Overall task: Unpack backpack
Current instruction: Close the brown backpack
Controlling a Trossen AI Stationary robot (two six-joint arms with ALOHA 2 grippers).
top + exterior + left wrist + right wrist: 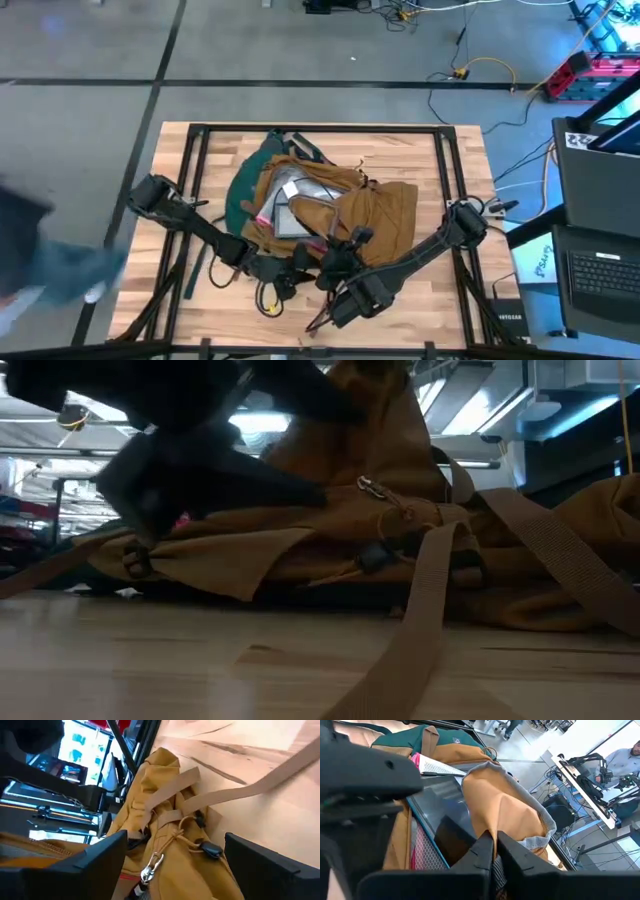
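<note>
The backpack [330, 200] lies open mid-table; the right gripper [492, 852], jaws together, pinches its tan flap, exposing contents beyond. The left gripper [172, 865] gapes beside the front. Likely next: reach inside.

Tabletop [440, 300], light wood planks: backpack [385, 215] lying open across the middle, straps trailing toward near edge.
</note>
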